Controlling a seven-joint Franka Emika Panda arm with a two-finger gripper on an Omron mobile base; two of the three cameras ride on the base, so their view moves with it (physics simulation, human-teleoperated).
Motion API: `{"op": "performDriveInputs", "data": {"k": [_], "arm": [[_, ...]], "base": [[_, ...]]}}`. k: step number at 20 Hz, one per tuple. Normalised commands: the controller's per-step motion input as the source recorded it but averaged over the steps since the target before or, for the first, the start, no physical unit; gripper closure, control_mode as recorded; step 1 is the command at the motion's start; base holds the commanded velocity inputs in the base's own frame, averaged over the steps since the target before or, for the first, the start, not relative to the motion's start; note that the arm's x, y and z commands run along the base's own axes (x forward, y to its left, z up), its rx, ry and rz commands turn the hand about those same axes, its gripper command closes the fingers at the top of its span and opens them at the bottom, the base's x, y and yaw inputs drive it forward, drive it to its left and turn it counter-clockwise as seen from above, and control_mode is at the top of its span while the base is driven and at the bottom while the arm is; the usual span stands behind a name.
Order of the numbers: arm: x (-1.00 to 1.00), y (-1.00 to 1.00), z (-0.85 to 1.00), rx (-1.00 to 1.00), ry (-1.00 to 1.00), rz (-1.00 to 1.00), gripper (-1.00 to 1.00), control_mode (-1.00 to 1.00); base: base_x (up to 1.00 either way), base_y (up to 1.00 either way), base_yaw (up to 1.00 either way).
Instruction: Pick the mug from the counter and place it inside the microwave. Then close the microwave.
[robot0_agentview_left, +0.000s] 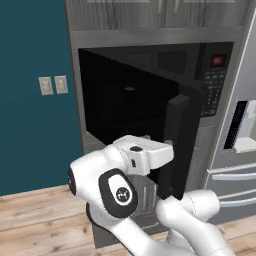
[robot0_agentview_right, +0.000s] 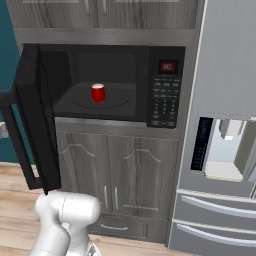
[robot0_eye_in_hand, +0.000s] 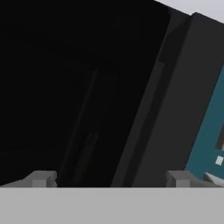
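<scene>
Inside the microwave (robot0_agentview_right: 112, 85), on the round turntable at the middle of the cavity floor, the mug (robot0_agentview_right: 98, 93) stands upright, red with a pale rim, clear of the walls. The microwave door (robot0_agentview_right: 36, 117) hangs wide open to the left of the cavity, its long dark handle on the outer edge. To the right of the cavity sit the keypad (robot0_agentview_right: 165, 102) and a small red display (robot0_agentview_right: 167, 66).

Seen from the left base view, the open door (robot0_agentview_left: 132, 107) stands with its broad face between the camera and the cavity, and the white arm (robot0_agentview_left: 120, 185) bends low in front of it, just below its bottom edge. In the hand view the end effector (robot0_eye_in_hand: 111, 178) has its two grey finger tips set well apart with nothing between them, pointing at the door's dark face from close by; a strip of teal wall (robot0_eye_in_hand: 210, 135) shows past the door's edge.

Grey wooden cabinets (robot0_agentview_right: 120, 170) with silver handles fill the space below the microwave, and more run above it. A steel fridge (robot0_agentview_right: 225, 150) with a dispenser recess stands just beside the microwave on the right. Wooden floor (robot0_agentview_left: 40, 220) runs along the teal wall, which carries two pale switch plates (robot0_agentview_left: 53, 85).
</scene>
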Motion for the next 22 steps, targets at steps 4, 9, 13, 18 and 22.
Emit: {"op": "performDriveInputs", "data": {"k": [4, 9, 13, 18, 22], "arm": [[0.22, -0.6, 0.01, 0.0, 0.0, 0.04, -1.0, -1.0], [0.27, -0.43, 0.01, 0.0, 0.0, 0.09, -1.0, -1.0], [0.34, -0.37, 0.02, 0.0, 0.01, 0.1, -1.0, -1.0], [0.39, -0.39, 0.0, 0.0, 0.0, 0.1, -1.0, -1.0], [0.49, -0.38, 0.06, 0.0, 0.03, 0.09, -1.0, -1.0]], "base": [[0.0, 0.0, 0.0], [0.0, 0.0, 0.0], [0.0, 0.0, 0.0], [0.0, 0.0, 0.0], [0.0, 0.0, 0.0]]}}
